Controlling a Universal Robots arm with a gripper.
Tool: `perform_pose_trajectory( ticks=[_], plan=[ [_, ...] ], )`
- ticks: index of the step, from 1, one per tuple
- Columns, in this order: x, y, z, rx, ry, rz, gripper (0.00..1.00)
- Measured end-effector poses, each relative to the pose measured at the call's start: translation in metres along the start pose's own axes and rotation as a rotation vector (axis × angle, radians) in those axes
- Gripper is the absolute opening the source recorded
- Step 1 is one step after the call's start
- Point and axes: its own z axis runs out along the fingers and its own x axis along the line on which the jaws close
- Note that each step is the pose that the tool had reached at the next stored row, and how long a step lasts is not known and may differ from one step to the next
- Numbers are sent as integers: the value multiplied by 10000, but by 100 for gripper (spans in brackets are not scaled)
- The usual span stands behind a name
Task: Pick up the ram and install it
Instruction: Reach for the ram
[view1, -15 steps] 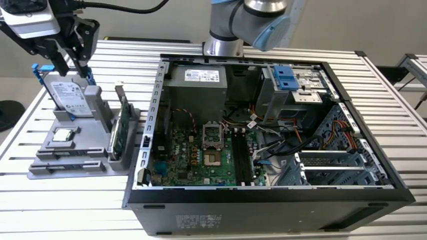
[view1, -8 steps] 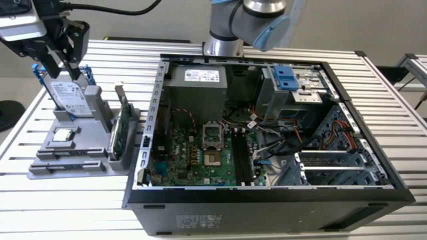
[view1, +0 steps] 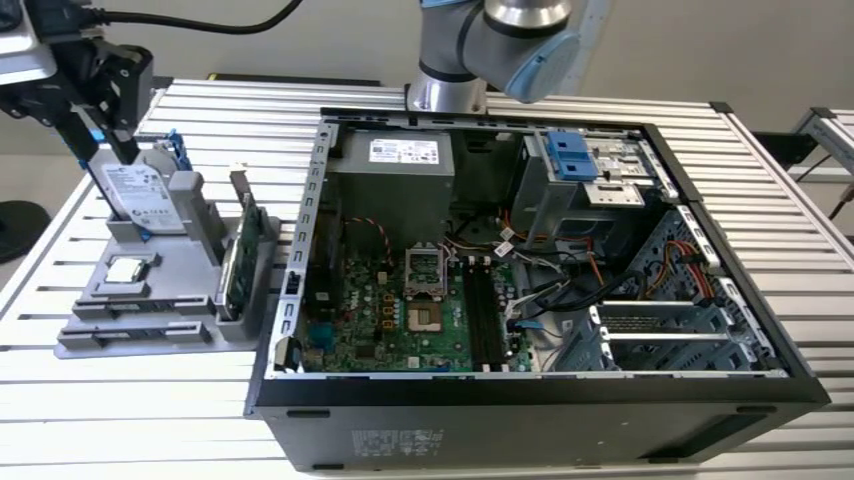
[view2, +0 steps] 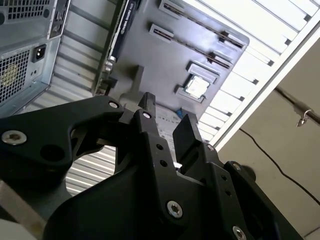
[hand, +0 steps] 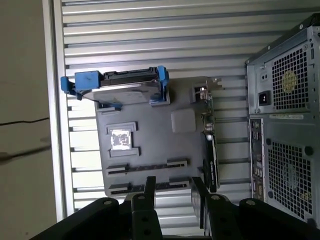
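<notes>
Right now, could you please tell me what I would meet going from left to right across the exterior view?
First the hard drive in its blue frame → upright green card → processor socket → black memory slots → blue drive bracket.

**Thin green graphics card (view1: 231, 268) standing on edge in its holder**
The graphics card is a long, narrow green circuit board, set upright on one long edge. It stands along the side of the flat grey plastic holder tray (view1: 94, 345) that faces the open black computer case (view1: 534, 420), on the ribbed metal worktop (view1: 134, 420). Its length runs parallel to the case wall, just beside it and not touching. From the exterior view it is seen nearly edge-on, so its chips cannot be made out.
</notes>
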Motion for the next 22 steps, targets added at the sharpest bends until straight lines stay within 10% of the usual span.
perform_pose_trajectory(
  ticks=[22],
  plan=[
    [228,-67,19,-1,2,0,100]
  ],
)
